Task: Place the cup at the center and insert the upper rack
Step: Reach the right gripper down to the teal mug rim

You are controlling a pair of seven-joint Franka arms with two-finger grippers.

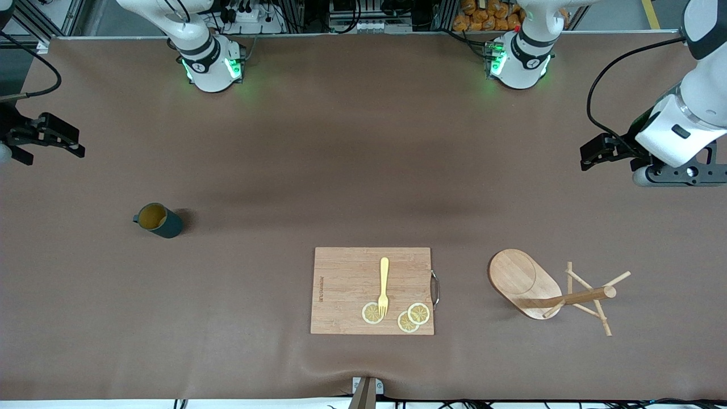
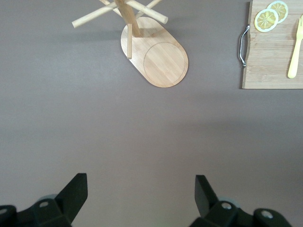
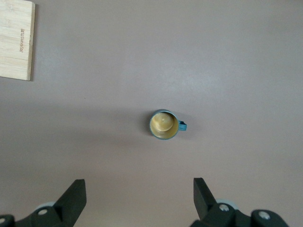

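- The right pincer point(image 1: 48, 139) hung over the bench point(image 1: 341, 170) edge at the right arm's end, fingers spread wide with nothing between them; the right wrist view showed both fingertips point(image 3: 75, 191) apart over bare covering.
- The cup point(image 1: 159, 220) stood upright on the bench toward the right arm's end, mouth up, handle pointing toward that same end. It was well apart from the right pincer and untouched.
- The center point(image 1: 352, 187), the plain middle stretch of the covering, held nothing. Judged from this, the cup placement was not yet done.
- The cutting board point(image 1: 372, 291) lay nearer the front camera than the center, carrying a yellow fork point(image 1: 384, 286) and three lemon slices point(image 1: 410, 317).
- The upper rack point(image 1: 545, 287) stood toward the left arm's end, beside the board and apart from it. Its oval base sat flat on the bench; its pole appeared upright with crossing pegs. No grip had been taken on it.
- The left pincer point(image 1: 602, 150) hung over the bench at the left arm's end, fingers wide apart and empty, well clear of the rack.
- Status: neither step appeared begun. Remaining work, as judged: grasp the cup, set it at the center, then handle the rack.
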